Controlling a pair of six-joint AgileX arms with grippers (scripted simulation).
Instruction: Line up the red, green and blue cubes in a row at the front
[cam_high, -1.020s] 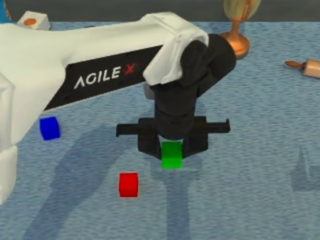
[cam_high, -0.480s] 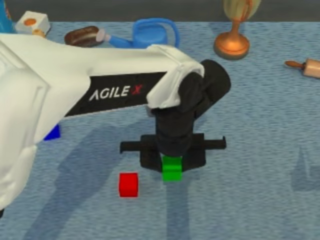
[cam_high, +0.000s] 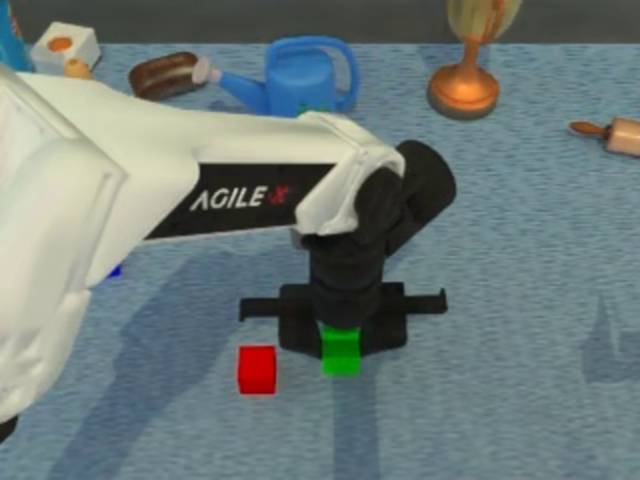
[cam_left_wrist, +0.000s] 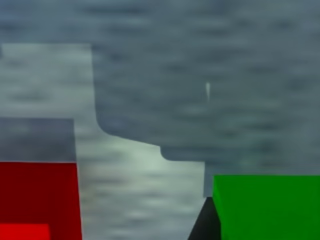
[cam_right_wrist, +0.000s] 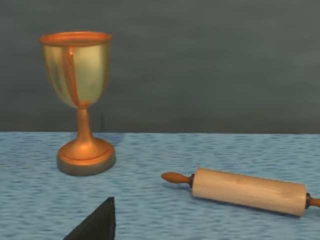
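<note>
Blue cloth table (cam_high: 520, 330): up front the red cube (cam_high: 257, 369) sits, and just right of it the left gripper (cam_high: 341, 352) is clamped on the green cube (cam_high: 341, 354). Farther back, a watering can (cam_high: 300, 78), goblet (cam_high: 466, 60) and rolling pin (cam_high: 610, 133). Right gripper's state: can't tell.

top: overhead, looking down | left wrist: close on table (shares red cube (cam_high: 257, 368), green cube (cam_high: 341, 351)) | right wrist: low, level

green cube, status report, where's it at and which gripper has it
Left gripper shut on green cube, low beside red cube, small gap between. Blue cube mostly hidden under left arm. Right gripper out of top view. Nothing in the way.
</note>
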